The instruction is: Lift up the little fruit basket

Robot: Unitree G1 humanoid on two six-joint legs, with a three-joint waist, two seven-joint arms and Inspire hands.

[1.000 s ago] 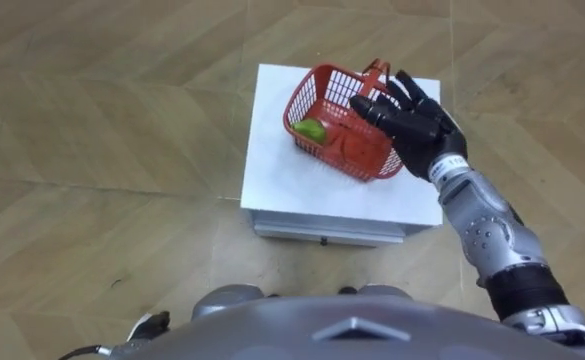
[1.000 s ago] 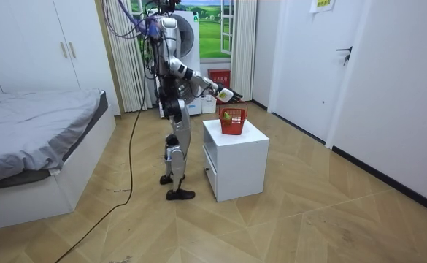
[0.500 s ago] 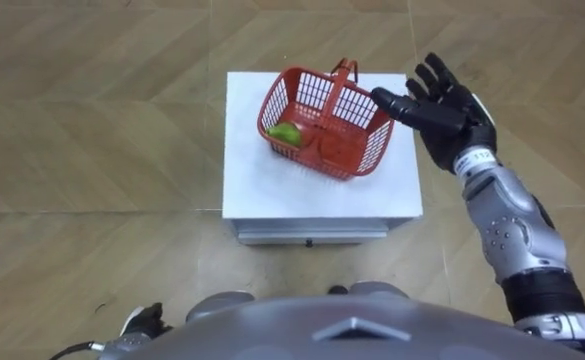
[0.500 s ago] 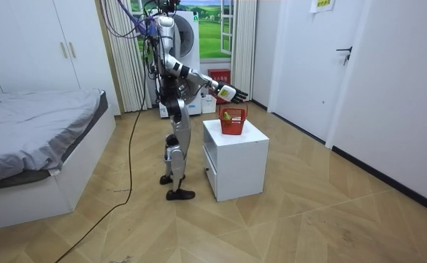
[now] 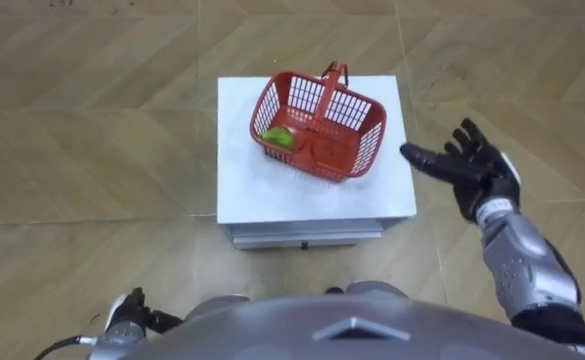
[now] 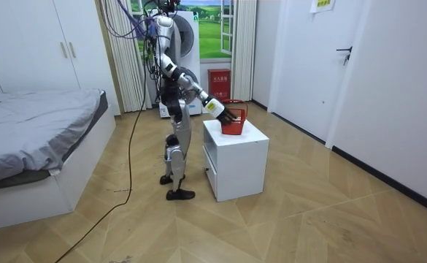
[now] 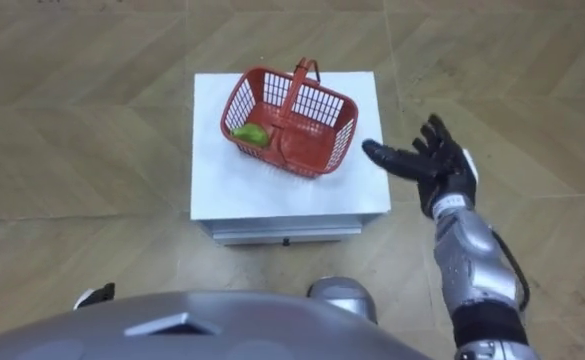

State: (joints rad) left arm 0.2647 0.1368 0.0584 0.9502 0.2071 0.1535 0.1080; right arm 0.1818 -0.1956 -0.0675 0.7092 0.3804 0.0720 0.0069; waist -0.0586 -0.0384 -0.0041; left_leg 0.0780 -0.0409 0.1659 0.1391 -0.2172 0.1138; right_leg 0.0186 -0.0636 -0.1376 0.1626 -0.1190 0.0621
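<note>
**Q:** Where is the fruit basket?

**A:** The red fruit basket (image 5: 319,125) sits on top of a small white cabinet (image 5: 272,190), toward the far side of the top. It is turned at an angle to the cabinet's edges. Its handle (image 5: 329,80) stands upright across the middle. A green fruit (image 5: 277,138) lies inside, at the basket's left end.

**Q:** And the robot's hands?

**A:** The right hand (image 5: 469,170) hangs in the air just off the cabinet's right edge, over the wooden floor (image 5: 92,120). Its fingers are straight and spread wide, and it holds nothing. It is clear of the basket, with a strip of bare cabinet top between them. The left hand (image 5: 124,318) shows low at the lower left, beside the robot's body. It is open.

**Q:** Where does the robot stand?

**A:** In the room view it stands upright on the floor, close against the cabinet on the room view's left. Its right arm reaches out and down toward the cabinet top. A bed (image 6: 38,124) lies further to the room view's left, and a door (image 6: 301,66) is on the right.
</note>
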